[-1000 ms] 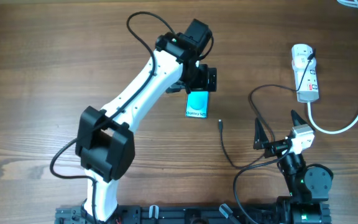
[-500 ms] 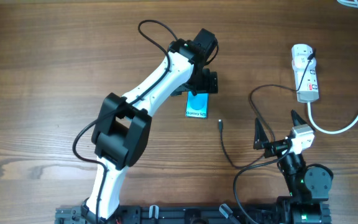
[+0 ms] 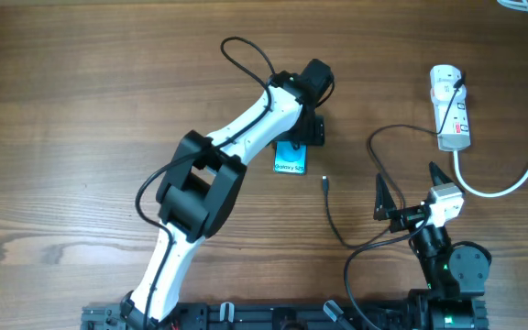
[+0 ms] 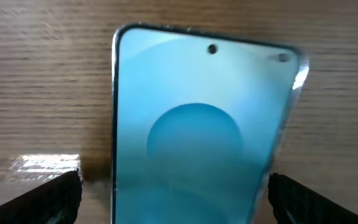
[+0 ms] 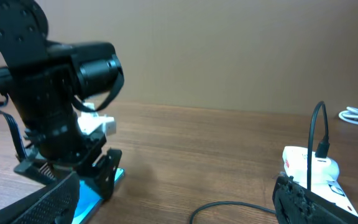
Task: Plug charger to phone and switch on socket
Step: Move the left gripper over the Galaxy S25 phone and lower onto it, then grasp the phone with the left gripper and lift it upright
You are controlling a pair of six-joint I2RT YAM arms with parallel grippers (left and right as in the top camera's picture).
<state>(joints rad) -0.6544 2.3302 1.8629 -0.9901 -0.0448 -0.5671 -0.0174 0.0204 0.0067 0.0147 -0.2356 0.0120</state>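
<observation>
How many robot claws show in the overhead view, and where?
2. The left claw straddles the phone's far end; the right claw sits open near the front right.

The bench (image 3: 62, 92) is brown wood with long grain (unevenly lit), and behind it stands a plain beige wall (image 5: 229, 50).

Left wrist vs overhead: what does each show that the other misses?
Left wrist only: the phone close up with its punch-hole camera, and the left gripper open, fingertips flanking the phone.
Overhead only: the socket with the charger plugged into it, the connector tip lying loose to the right of the phone, the white cord, and the right gripper open, holding nothing.
Both: the phone lying screen up on the wooden table.
</observation>
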